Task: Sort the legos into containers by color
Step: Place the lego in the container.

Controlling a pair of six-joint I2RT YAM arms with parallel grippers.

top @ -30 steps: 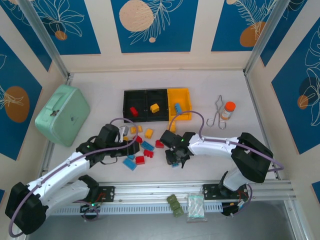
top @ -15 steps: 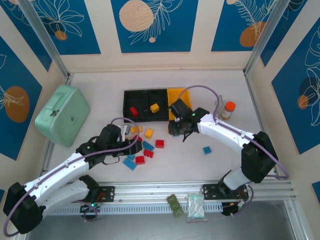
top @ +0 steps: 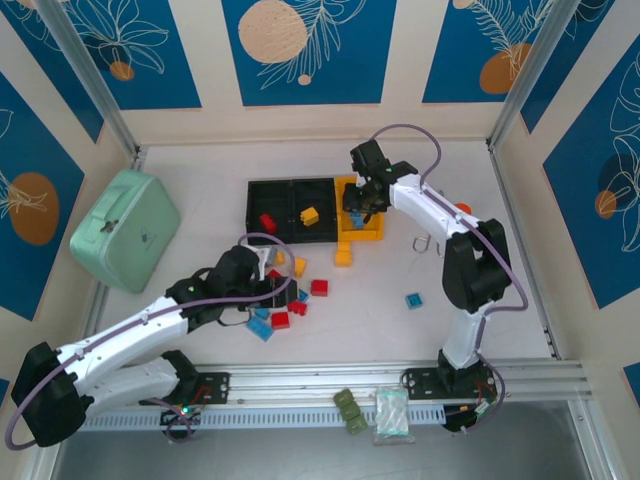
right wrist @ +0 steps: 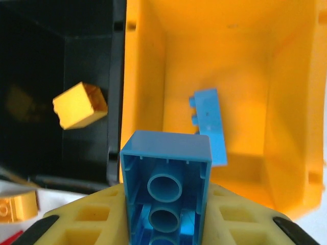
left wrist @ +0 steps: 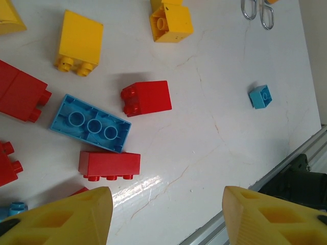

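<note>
My right gripper (top: 359, 197) hangs over the yellow container (top: 372, 235), shut on a light blue lego (right wrist: 166, 178) that stands upright between the pads. Inside that yellow container (right wrist: 286, 102) lies another blue lego (right wrist: 209, 127). The middle black container (top: 312, 238) holds a yellow lego (top: 309, 215) and the left black one (top: 256, 200) holds a red lego (top: 268, 222). My left gripper (left wrist: 166, 214) is open over bare table beside loose legos: a red one (left wrist: 109, 165), a flat blue one (left wrist: 89, 122), another red (left wrist: 148, 98), two yellow (left wrist: 79, 43) and a small blue one (left wrist: 260, 96).
A mint-green case (top: 125, 228) sits at the left. An orange-capped bottle (top: 460, 213) and metal tongs (top: 428, 243) lie right of the containers. An olive block (top: 350, 410) and a small bag (top: 392, 415) rest on the near rail.
My right gripper has carried the blue lego from the near table up over the yellow container. A small blue lego now lies alone at the right. My left arm has crept slightly right.
</note>
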